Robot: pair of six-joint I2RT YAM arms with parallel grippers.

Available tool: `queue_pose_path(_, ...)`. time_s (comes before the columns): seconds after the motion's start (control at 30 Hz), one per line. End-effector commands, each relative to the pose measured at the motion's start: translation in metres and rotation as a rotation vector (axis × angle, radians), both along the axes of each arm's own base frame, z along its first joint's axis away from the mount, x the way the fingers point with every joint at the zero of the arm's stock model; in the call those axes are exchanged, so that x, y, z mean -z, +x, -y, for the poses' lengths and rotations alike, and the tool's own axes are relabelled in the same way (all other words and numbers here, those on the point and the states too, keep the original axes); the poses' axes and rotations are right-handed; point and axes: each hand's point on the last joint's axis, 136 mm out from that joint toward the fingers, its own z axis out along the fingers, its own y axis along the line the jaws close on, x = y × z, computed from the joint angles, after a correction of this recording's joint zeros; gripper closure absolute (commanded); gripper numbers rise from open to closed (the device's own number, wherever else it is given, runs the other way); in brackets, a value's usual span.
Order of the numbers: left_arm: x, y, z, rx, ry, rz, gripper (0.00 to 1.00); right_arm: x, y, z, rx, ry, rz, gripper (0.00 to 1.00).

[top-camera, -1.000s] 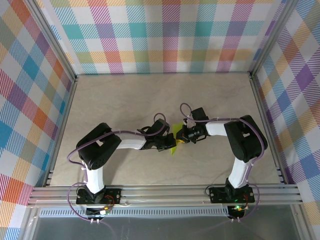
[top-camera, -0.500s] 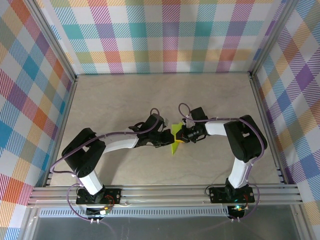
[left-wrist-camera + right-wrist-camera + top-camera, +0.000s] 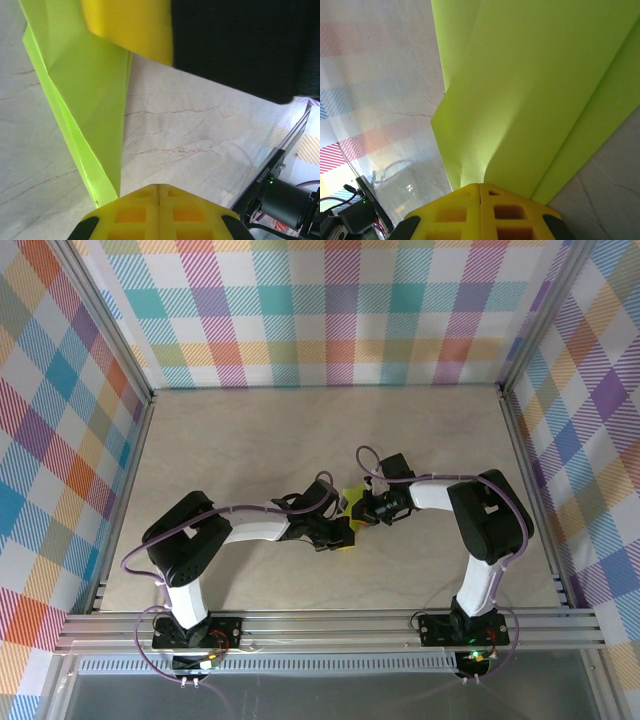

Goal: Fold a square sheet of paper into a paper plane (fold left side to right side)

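Lime sheet of paper [image 3: 520, 100], folded narrow, is being held near mid-table: right gripper [image 3: 480, 187] is pinching it, left gripper [image 3: 159, 189] is sitting shut beside it. Risk: uneven pulling is threatening tears, skewed creases.

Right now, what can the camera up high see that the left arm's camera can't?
From up high: the whole left arm and right arm, the checked walls, and the left tool and right tool close together at the lime paper. From the left wrist: the paper's stacked folded layers up close and thin veins in the table. Both: the lime paper on the pale table.
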Motion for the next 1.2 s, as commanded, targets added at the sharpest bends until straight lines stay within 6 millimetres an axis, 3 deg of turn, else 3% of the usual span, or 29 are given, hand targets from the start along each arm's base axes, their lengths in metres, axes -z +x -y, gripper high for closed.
queue_pose_path(0.0, -0.005, 0.001, 0.007, 0.023, -0.008, 0.001, 1.0, 0.042, -0.022, 0.026, 0.01, -0.176, -0.097, 1.0)
queue_pose_path(0.57, 0.019, -0.002, -0.008, 0.006, 0.096, -0.019, 1.0, 0.048, -0.026, 0.034, -0.005, -0.232, -0.1, 1.0)
queue_pose_path(1.17, 0.025, -0.008, -0.015, 0.001, 0.106, -0.034, 1.0, 0.051, -0.027, 0.036, -0.012, -0.252, -0.106, 1.0)
